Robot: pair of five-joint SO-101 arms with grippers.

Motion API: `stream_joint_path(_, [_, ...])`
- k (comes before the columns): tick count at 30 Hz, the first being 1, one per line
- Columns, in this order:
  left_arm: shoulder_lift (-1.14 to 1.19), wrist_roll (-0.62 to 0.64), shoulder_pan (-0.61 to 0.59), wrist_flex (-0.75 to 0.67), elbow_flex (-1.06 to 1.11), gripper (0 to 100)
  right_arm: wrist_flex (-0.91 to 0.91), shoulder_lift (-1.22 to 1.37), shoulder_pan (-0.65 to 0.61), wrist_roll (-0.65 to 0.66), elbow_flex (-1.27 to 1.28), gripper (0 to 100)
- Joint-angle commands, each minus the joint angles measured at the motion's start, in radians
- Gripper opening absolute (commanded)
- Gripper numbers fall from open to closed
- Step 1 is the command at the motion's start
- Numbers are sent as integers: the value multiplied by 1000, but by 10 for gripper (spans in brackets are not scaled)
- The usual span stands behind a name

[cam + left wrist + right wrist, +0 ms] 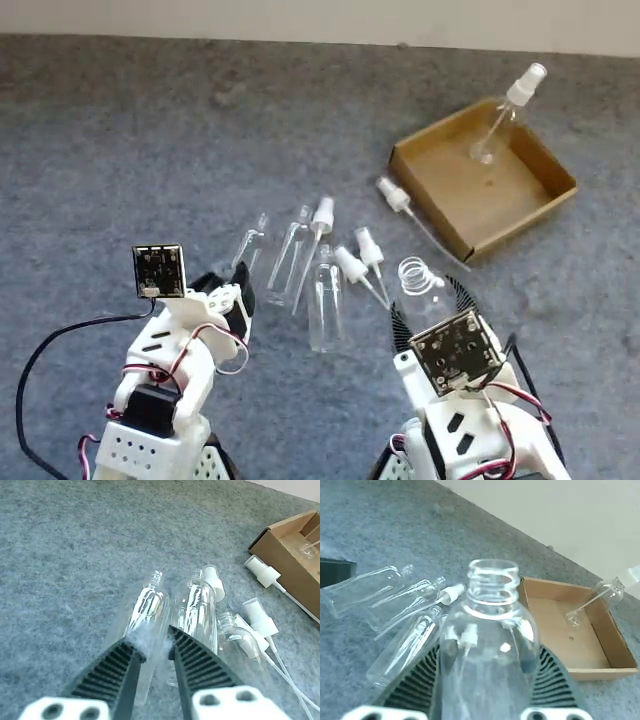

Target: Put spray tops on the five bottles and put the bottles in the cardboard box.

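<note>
Right end effector (487, 656) grips an upright uncapped bottle (490, 610).
I see left end effector (156, 642) slightly open at a lying bottle (146, 605).

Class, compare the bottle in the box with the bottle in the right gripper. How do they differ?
The box bottle wears a spray top; the gripped bottle has a bare, open neck. The box bottle leans tilted against a wall of the box; the gripped bottle stands upright, clamped in the right gripper. Both are clear.
</note>
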Motion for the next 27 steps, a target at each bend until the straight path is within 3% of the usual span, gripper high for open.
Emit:
stream_joint_path(1, [-2, 3, -15, 3, 21, 39, -36, -31, 94, -14, 13, 92])
stream_joint_path(4, [-2, 3, -15, 3, 21, 39, -81, -44, 197, -46, 54, 92])
stream_joint_path(7, [-2, 3, -15, 3, 21, 39, -140, -45, 252, -161, 114, 92])
stream_joint_path(15, [-2, 3, -15, 3, 21, 39, -229, -45, 255, -385, 278, 93])
stream_joint_path(27, [-4, 3, -15, 2, 21, 39, -229, -45, 259, -427, 432, 94])
